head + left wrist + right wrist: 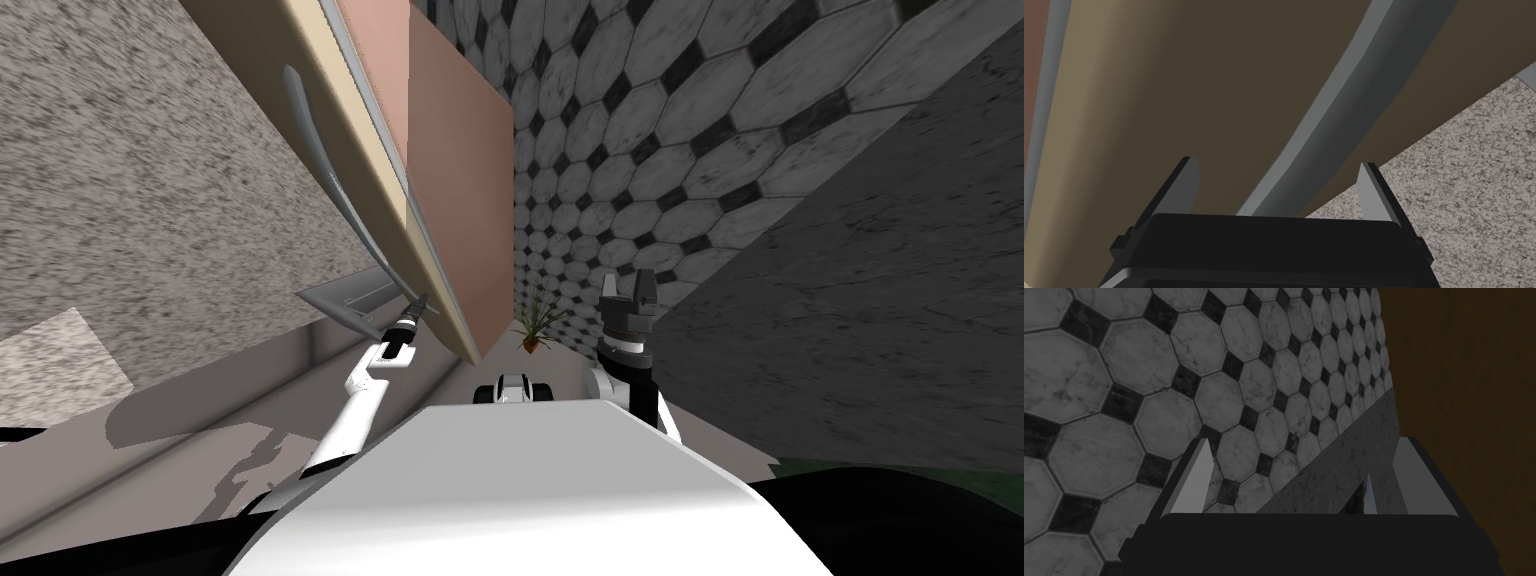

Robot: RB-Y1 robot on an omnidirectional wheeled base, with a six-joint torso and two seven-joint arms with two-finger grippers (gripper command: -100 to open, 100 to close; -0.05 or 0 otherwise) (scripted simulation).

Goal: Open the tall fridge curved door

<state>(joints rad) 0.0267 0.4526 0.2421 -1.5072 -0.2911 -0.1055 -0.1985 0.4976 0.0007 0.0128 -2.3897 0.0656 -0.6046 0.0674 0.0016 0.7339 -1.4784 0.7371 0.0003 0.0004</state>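
Fingers of the left claw (1278, 164) are standing spread, one on each side of the long curved grey handle (1334, 115), with a gap showing on both sides, so nothing is being pinched. That handle is running along the face of the tall beige fridge door (1174, 100). In the head view the left claw (420, 300) is reaching up to the lower end of the handle (330, 170), and the fridge door (390, 215) is rising ahead and to the left, in front of the pinkish-brown fridge side (455, 150). I cannot tell whether the door is sitting shut or slightly ajar.

Over on the right, the right claw (627, 285) is pointing upward with its blades spread (1304, 440), pinching nothing, well apart from the fridge. Between the two arms a small green potted plant (535, 325) is sitting at the foot of the grey-and-black octagon-tiled wall (640, 130). A speckled grey wall (120, 180) is standing left of the fridge.
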